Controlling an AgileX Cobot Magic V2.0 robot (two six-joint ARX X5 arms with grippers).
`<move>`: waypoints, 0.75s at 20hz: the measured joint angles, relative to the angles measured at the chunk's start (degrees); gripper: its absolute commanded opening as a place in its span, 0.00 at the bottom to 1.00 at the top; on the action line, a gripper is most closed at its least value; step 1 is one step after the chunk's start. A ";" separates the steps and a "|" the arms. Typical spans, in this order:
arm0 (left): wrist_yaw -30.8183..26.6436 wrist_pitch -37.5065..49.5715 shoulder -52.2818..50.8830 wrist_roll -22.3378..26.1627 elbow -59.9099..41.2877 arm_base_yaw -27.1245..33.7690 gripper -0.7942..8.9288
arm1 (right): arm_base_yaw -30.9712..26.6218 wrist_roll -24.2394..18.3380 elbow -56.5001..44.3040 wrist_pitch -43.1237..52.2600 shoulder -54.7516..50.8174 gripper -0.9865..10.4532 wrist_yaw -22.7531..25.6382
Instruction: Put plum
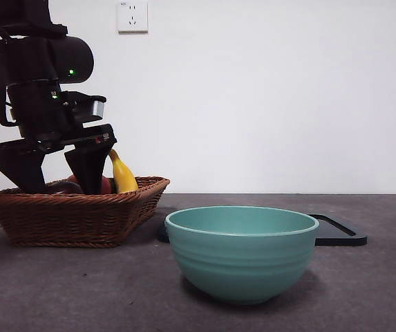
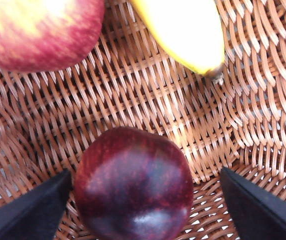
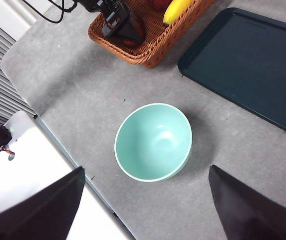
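White wall with a power socket (image 1: 132,16) stands behind our grey table (image 1: 59,290), which carries a wicker basket (image 1: 73,214), a teal bowl (image 1: 242,252) and a dark tray (image 3: 252,65).

We have our left gripper (image 1: 54,169) lowered into the basket, which sits toward one side of the table. In our left wrist view the jaws are spread apart, one on each side of the plum (image 2: 133,185). One jaw looks to be just at the plum's skin; the other stands clear of it with bare wicker between. We are not clamped on the fruit. The plum lies on the woven floor of the basket, dark maroon and glossy.

Also in the basket we see a red fruit with a yellow blush (image 2: 38,32) and a banana (image 2: 187,30), both apart from the plum, farther along the basket floor. From the front, the banana (image 1: 122,175) leans up above the basket rim just beside our left gripper.

Our right gripper (image 3: 147,210) hangs high over the table with its jaws wide apart, holding nothing. Off to its left stands the bowl (image 3: 153,142), near the table's front edge and well apart from the basket (image 3: 147,35). The tray lies flat behind the bowl, beside the basket.
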 measured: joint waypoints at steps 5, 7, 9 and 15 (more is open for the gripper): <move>-0.02 -0.02 0.00 0.02 0.00 0.00 0.40 | 0.00 0.00 0.00 0.00 0.00 0.43 0.00; -0.04 -2.34 0.00 0.02 1.38 0.00 0.40 | 0.00 0.00 0.00 0.00 0.00 0.43 0.00; -0.02 -4.13 -0.37 0.02 4.59 -0.31 0.40 | 0.00 0.00 0.00 0.00 0.00 0.43 0.00; 9.88 -9.79 -15.87 -0.02 7.26 -8.02 0.40 | 0.00 0.00 0.00 0.26 0.00 0.43 0.00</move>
